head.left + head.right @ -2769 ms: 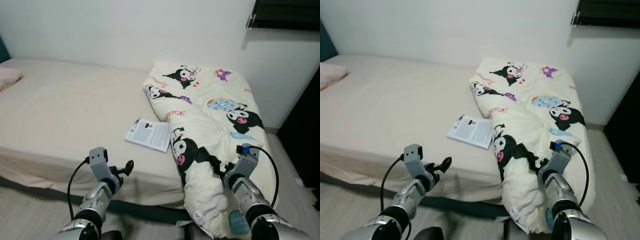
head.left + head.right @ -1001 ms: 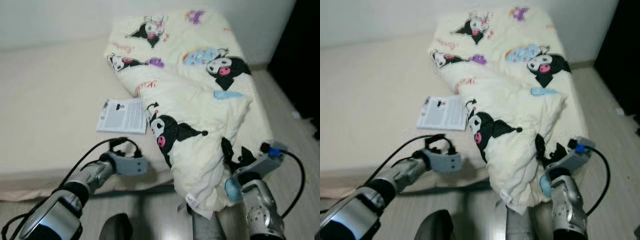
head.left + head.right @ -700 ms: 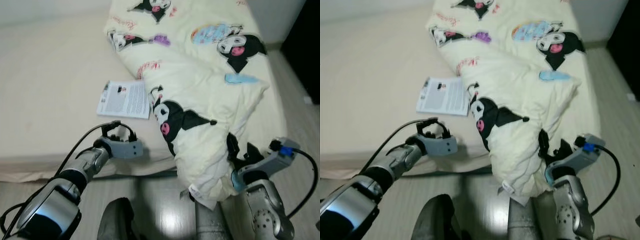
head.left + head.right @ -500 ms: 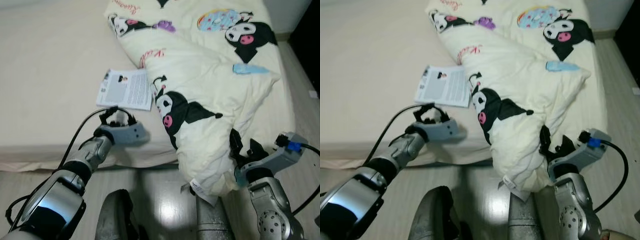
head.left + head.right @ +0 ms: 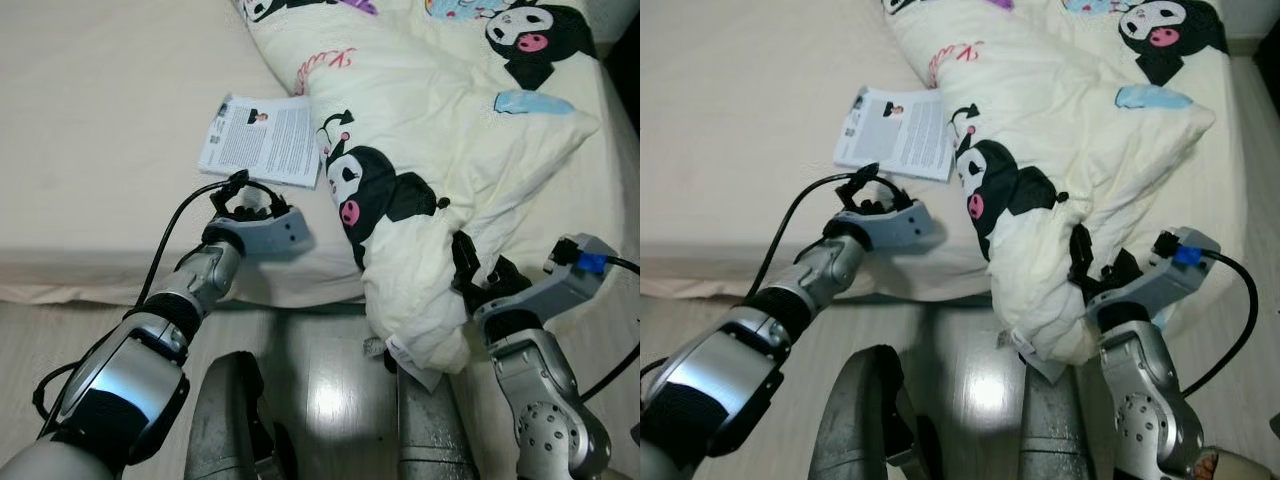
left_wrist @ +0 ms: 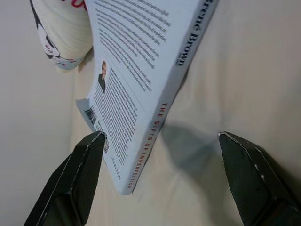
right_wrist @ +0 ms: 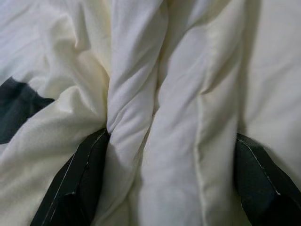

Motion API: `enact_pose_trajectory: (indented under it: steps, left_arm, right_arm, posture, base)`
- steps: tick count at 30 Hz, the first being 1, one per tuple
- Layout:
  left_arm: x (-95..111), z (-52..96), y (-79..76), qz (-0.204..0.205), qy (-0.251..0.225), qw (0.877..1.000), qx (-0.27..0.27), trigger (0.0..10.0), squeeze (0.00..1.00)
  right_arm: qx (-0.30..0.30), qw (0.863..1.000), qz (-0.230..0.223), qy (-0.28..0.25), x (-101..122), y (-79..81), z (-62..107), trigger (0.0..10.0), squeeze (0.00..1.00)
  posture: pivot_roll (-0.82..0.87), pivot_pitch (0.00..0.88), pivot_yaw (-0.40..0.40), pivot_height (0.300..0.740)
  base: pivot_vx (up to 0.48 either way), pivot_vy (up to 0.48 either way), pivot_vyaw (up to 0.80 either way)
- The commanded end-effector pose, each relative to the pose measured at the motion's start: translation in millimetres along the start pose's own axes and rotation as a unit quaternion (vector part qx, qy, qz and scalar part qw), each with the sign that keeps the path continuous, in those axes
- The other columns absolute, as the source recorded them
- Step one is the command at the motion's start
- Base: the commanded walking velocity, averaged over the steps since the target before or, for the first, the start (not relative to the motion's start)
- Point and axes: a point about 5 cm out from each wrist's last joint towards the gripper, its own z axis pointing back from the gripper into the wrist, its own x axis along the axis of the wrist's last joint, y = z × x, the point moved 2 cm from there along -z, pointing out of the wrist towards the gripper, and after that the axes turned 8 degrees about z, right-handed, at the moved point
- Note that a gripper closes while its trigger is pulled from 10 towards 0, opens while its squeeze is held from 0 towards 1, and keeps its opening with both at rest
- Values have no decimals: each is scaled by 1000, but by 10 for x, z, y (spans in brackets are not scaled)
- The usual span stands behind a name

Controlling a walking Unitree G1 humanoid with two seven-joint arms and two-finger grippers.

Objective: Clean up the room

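A: Entry, bedside. Left gripper [image 6: 160,183] state?

B: Fingers spread wide, nothing between them. In the left wrist view one finger [image 6: 77,179] sits beside the book's near corner, the other finger [image 6: 249,176] is over bare sheet well to the far side of the spine. The book [image 5: 262,141] lies just ahead of the fingertips, not touched as far as I can see.

A: Book details?

B: White paperback, back cover up, dense text and a small portrait photo. Spine lettering is legible in the wrist view. It lies flat on the bed [image 5: 100,120], one edge just beside the comforter [image 5: 440,170].

A: Right gripper [image 7: 171,169]?

B: Fingers parted, pressed into the comforter. Right wrist view shows thick cream folds bunched between the two black fingers [image 7: 75,183]. I cannot tell whether they are actually clamping the fabric or merely straddling it.

A: Comforter position?

B: Cream, printed with black cartoon characters, heaped on the bed on the right gripper's side. Its lower end hangs over the mattress edge toward the floor [image 5: 330,380], with a white label at the hanging corner, just beside the right fingers.
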Motion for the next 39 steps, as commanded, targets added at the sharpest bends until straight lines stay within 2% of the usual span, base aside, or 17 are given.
enact_pose_trajectory:
  steps: [1, 4, 5, 8, 12, 16, 20, 21, 27, 34, 37, 39]
  left_arm:
    - [-111, 97, -156, 6, 25, 999, -26, 10000, 0]
    - [99, -61, 135, 59, -19, 997, 42, 10000, 0]
    - [99, -61, 135, 59, -19, 997, 42, 10000, 0]
    - [283, -147, 311, 84, -61, 992, 78, 10000, 0]
    - [361, -165, 347, 80, -83, 990, 84, 10000, 0]
    - [388, -140, 252, 53, -96, 992, 66, 10000, 0]
    - [340, -105, 153, 29, -89, 994, 48, 10000, 0]
    - [299, -86, 107, 11, -83, 996, 38, 10000, 0]
    - [296, -72, 43, -4, -83, 996, 25, 10000, 0]
    - [353, -143, 173, 1, -81, 995, 57, 10000, 0]
    - [441, -234, 372, 17, -80, 992, 101, 10000, 0]
    - [453, -250, 407, 20, -77, 991, 107, 10000, 0]
  right_arm:
    - [6, 1000, -9, 26, -92, 43, 35, 10000, 0]
    - [12, 1000, -14, 20, -32, 105, 2, 10000, 0]
    - [12, 1000, -14, 20, -32, 105, 2, 10000, 0]
    - [15, 1000, -17, 18, 0, 120, -21, 10000, 0]
    - [17, 1000, -19, 16, 17, 133, -32, 10000, 0]
    - [17, 1000, -21, 11, 65, 163, -37, 10000, 0]
    - [14, 1000, -21, 5, 106, 178, -36, 10000, 0]
    - [10, 1000, -21, 1, 145, 196, -23, 10000, 0]
    - [6, 1000, -23, -2, 184, 213, -7, 10000, 0]
    - [3, 1000, -25, -16, 293, 262, 58, 10000, 0]
    - [3, 999, -26, -22, 350, 286, 90, 10000, 0]
    - [2, 999, -27, -22, 354, 292, 96, 10000, 0]
  posture:
    - [-132, 635, 167, 500]
    - [-145, 645, 158, 500]
    - [-145, 645, 158, 500]
    - [-133, 637, 158, 500]
    - [-133, 641, 163, 500]
    - [-132, 648, 175, 500]
    - [-138, 659, 181, 500]
    - [-137, 679, 185, 500]
    - [-141, 700, 194, 500]
    - [-155, 726, 201, 500]
    - [-151, 738, 206, 500]
    - [-149, 736, 207, 500]
  base:
    - [0, 0, 0]
    - [0, 0, -163]
    - [0, 0, -488]
    - [0, 0, -354]
    - [0, 0, 0]
    - [0, 0, 0]
    - [0, 0, 0]
    - [0, 0, 0]
    - [0, 0, 0]
    - [0, 0, 0]
    - [0, 0, 0]
    - [0, 0, 0]
